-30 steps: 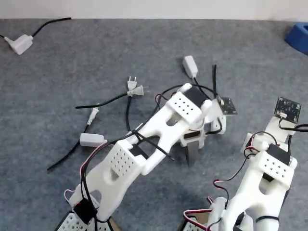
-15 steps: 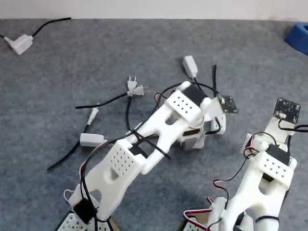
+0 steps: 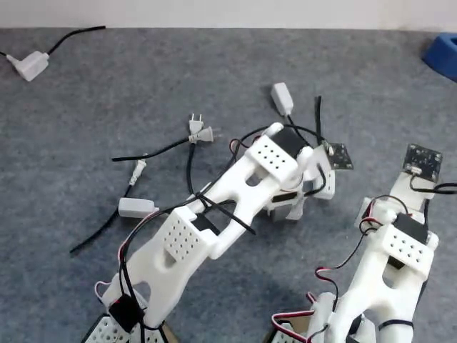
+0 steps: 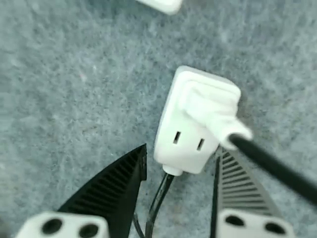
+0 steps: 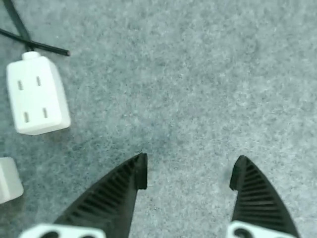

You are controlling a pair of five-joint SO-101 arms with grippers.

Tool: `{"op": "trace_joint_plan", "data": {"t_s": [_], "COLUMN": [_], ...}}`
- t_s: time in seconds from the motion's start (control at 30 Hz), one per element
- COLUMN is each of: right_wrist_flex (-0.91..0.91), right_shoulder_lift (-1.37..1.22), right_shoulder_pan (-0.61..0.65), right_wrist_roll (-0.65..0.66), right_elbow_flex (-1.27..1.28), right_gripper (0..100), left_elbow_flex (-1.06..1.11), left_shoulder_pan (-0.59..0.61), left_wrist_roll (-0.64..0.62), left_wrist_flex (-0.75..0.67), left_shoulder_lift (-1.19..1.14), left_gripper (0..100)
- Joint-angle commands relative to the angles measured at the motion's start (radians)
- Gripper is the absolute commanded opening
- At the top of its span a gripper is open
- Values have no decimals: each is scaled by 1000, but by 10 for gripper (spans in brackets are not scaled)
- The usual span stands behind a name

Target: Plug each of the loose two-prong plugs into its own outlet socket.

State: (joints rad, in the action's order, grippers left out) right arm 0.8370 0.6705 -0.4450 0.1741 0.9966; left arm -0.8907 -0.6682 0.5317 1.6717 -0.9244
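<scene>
My left gripper [image 4: 181, 151] hangs open just above a white outlet block [image 4: 195, 124] on the grey carpet, one finger on either side of it. A white plug [image 4: 213, 111] with a black cable [image 4: 272, 163] sits in one socket of that block, and the other pair of slots is free. In the high view the left gripper [image 3: 289, 207] is at the table's middle, tucked under its arm. A loose two-prong plug [image 3: 201, 132] and a smaller plug [image 3: 138, 169] lie to its left. My right gripper [image 5: 192, 158] is open over bare carpet, with a white outlet [image 5: 35, 94] off to one side.
More white outlets lie at the middle back [image 3: 282, 98], the left [image 3: 138, 207] and the far back left [image 3: 30, 66]. Black cables loop between the plugs and under the left arm. A blue object [image 3: 443, 53] sits at the back right corner. The right arm [image 3: 400, 250] stands at the front right.
The left gripper's dark finger, which stuck out toward the front a second ago, has drawn back under the arm. The right arm has barely shifted.
</scene>
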Motion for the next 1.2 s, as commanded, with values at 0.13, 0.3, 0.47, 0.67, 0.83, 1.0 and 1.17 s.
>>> {"op": "trace_joint_plan", "data": {"t_s": [0.13,0.3,0.47,0.67,0.83,1.0,1.17], "right_wrist_flex": [8,8,8,12,39,73,73], "right_shoulder_lift": [2,-1,-2,-5,-5,2,-2], "right_shoulder_pan": [15,15,15,15,48,94,119], "right_wrist_roll": [12,12,12,12,29,32,32], "right_elbow_flex": [-2,-2,-2,-2,-2,-4,-4], "right_gripper": [268,268,268,268,268,268,268], "left_elbow_flex": [-10,-13,-13,-13,-13,-35,-35], "left_shoulder_pan": [1,-21,-27,-5,91,219,348], "left_wrist_roll": [8,8,8,5,-8,-60,-57], "left_wrist_flex": [-25,-61,-63,-60,-61,-58,-41], "left_shoulder_lift": [-21,-84,-76,-25,54,139,226], "left_gripper": [301,120,43,46,81,56,30]}}
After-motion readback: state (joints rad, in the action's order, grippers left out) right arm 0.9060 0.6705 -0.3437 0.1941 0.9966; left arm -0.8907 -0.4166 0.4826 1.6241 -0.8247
